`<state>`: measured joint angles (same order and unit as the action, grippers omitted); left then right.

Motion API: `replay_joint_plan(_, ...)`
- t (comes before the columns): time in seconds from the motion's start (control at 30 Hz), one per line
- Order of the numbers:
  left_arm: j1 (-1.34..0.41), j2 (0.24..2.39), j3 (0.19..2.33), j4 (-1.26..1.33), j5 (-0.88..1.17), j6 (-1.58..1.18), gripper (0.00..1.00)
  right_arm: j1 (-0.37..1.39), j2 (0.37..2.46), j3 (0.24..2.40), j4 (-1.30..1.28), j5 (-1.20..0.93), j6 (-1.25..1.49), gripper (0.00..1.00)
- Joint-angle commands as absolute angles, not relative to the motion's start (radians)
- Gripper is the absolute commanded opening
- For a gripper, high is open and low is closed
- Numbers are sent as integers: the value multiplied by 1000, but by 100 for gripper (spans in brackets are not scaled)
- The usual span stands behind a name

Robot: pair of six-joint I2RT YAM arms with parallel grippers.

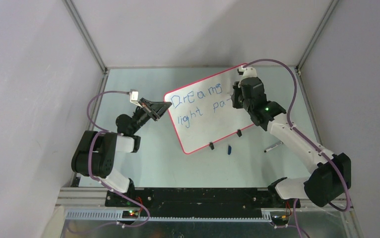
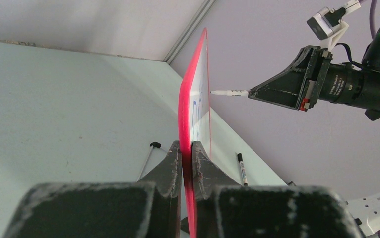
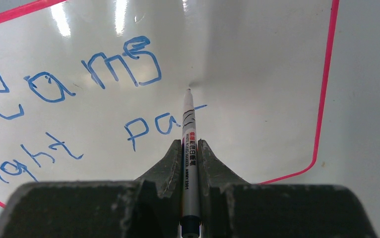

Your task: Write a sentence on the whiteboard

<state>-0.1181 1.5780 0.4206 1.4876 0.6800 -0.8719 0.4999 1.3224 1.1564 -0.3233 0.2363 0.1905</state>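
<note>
Blue handwriting (image 1: 198, 101) on the glossy white, pink-rimmed whiteboard (image 1: 203, 134) reads "Dreams" over "light pa", and the white marker pen (image 3: 190, 144) bears unreadably fine print.

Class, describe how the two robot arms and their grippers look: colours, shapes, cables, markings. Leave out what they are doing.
The left arm and right arm mix black joint housings with white links. A thin purple cable loops along each. The left gripper and right gripper have black, wedge-shaped fingers with scuffed grey edges. A green light glows on the right arm.
</note>
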Motion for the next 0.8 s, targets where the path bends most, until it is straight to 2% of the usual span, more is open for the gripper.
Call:
replay_joint_plan(0.0,-123,1553,410,1536,691,-788,0,495,1333,1208,-294,243,196,0)
replay_joint_plan(0.77,-123,1550,407,1536,689,-788,0,494,1350,1197,-390,244,212,0)
